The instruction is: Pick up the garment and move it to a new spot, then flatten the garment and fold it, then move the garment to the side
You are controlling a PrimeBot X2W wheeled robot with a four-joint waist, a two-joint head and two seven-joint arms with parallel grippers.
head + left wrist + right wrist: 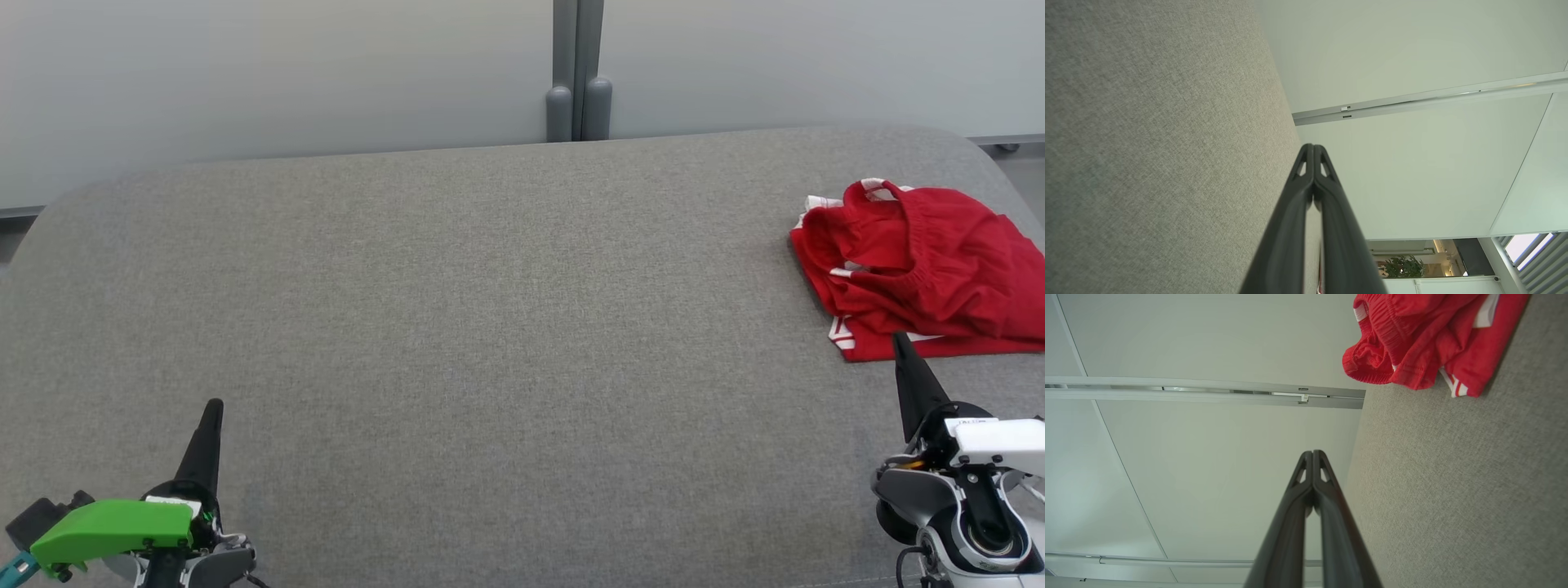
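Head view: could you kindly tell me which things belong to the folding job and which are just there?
Job: red garment, grey padded surface, left gripper, right gripper, both shut.
Just there: pale wall panels, grey post.

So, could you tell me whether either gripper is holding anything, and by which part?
Nothing is held: the left gripper and right gripper are shut empty; the red garment lies apart.
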